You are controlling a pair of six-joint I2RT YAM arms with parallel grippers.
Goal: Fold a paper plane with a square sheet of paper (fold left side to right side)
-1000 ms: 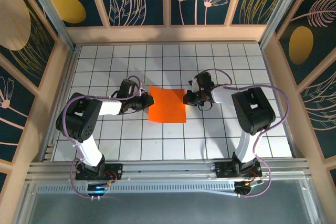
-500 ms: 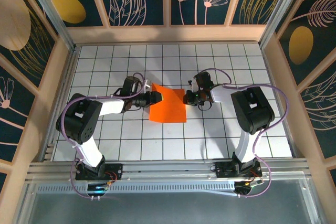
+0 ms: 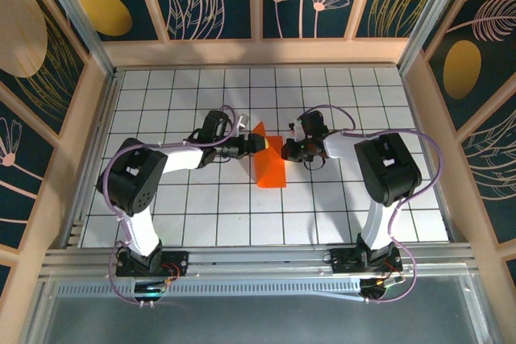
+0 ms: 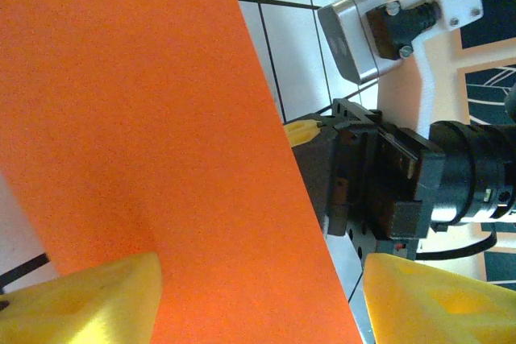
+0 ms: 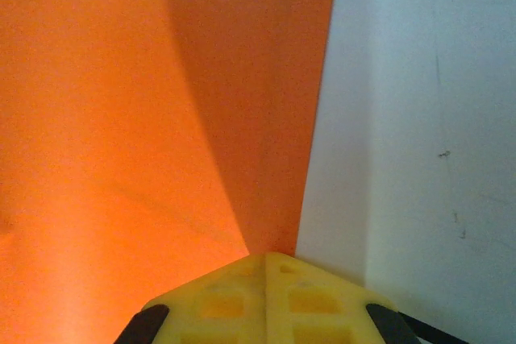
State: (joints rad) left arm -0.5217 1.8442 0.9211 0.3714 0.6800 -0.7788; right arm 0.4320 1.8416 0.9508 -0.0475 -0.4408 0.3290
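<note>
As left gripper (image 3: 255,143) gapes | right gripper (image 3: 285,149) closed, touching sheet (image 3: 271,168) | long axis near-far

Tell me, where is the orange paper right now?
In the top view, the square sheet of paper sits near the middle of the gridded table, between the left gripper on its left and the right gripper on its right.

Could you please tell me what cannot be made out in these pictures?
- Top external: the thin bright orange square sheet of paper is small, and the left gripper hides part of its left edge.
- Left wrist: frame edges cut off most of the sheet's outline.
- Right wrist: the right gripper hides whether it pinches or presses the sheet.
</note>
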